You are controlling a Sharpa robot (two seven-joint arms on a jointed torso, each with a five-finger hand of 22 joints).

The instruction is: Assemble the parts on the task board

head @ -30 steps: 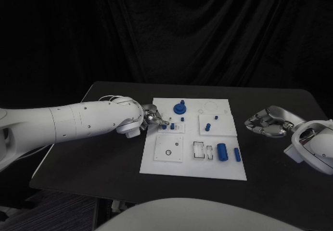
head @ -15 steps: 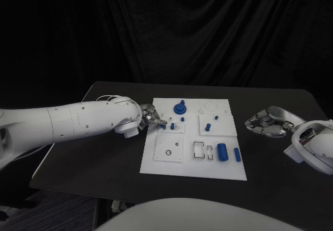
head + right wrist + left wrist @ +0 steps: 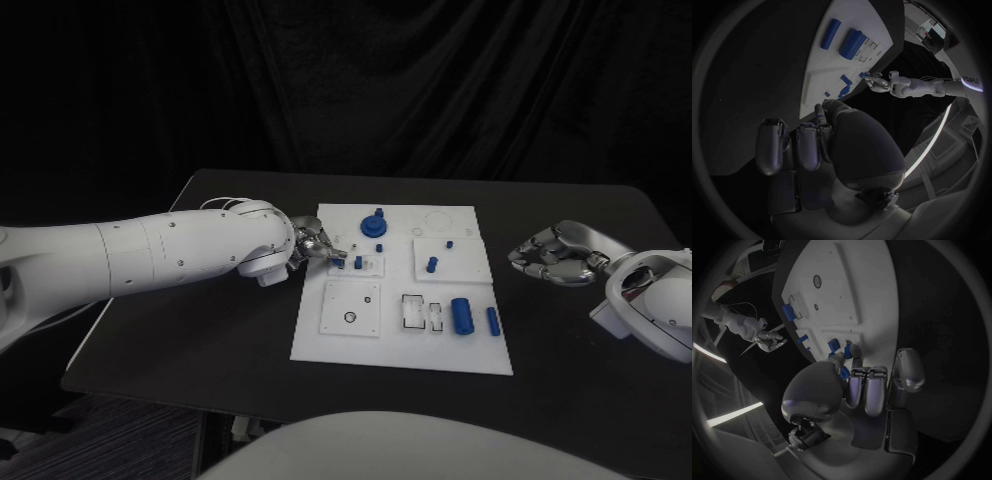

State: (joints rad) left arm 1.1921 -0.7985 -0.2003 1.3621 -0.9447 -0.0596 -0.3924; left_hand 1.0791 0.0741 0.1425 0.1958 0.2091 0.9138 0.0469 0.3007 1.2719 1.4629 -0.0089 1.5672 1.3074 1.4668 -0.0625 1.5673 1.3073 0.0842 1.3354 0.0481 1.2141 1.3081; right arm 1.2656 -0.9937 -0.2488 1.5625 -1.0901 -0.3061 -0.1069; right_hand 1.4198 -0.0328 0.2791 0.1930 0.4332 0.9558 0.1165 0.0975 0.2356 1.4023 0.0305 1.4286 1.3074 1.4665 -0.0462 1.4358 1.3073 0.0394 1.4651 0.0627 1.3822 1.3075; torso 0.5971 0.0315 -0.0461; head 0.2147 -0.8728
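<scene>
The white task board [image 3: 408,345] lies mid-table. My left hand [image 3: 317,246] hovers at the board's left edge, and its thumb and a finger pinch a small blue part [image 3: 844,371] over the small block there. A short blue peg [image 3: 358,262] stands right beside those fingertips. On the board are a blue round part with a knob [image 3: 374,227], a small peg [image 3: 431,264], a thick blue cylinder [image 3: 462,314] and a thinner one [image 3: 493,320]. My right hand [image 3: 555,257] rests off the board's right side, its fingers curled in on nothing.
A black ring [image 3: 351,318] lies on the square plate at the board's near left. Bare black table [image 3: 202,340] runs round the board on both sides and in front. The right wrist view shows the board [image 3: 820,70] with both cylinders [image 3: 851,44].
My left hand's fingertips have edged slightly along the board's left edge. The right hand has stayed still.
</scene>
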